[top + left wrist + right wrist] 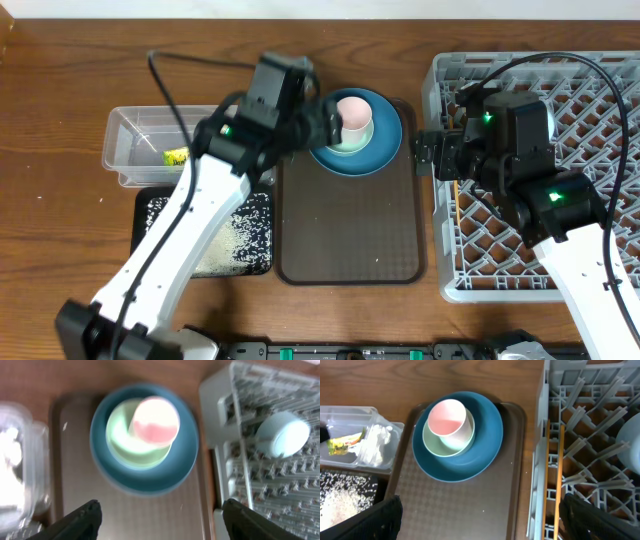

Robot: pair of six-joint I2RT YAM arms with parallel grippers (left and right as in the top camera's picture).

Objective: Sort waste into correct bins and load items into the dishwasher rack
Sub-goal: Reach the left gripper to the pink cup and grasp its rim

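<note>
wrapper (342,444) print too small to read; left hand (161,510) and right hand (481,505) both spread, empty.

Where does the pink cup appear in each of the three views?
Overhead: the pink cup is at top centre, just left of the rack.
Left wrist: the pink cup is upper centre.
Right wrist: the pink cup is upper left of centre.
Shared landmark: the dark-blue plate beneath it.

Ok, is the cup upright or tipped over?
Upright: the cup stands mouth-up inside the bowl on the plate, its inside showing.
</note>
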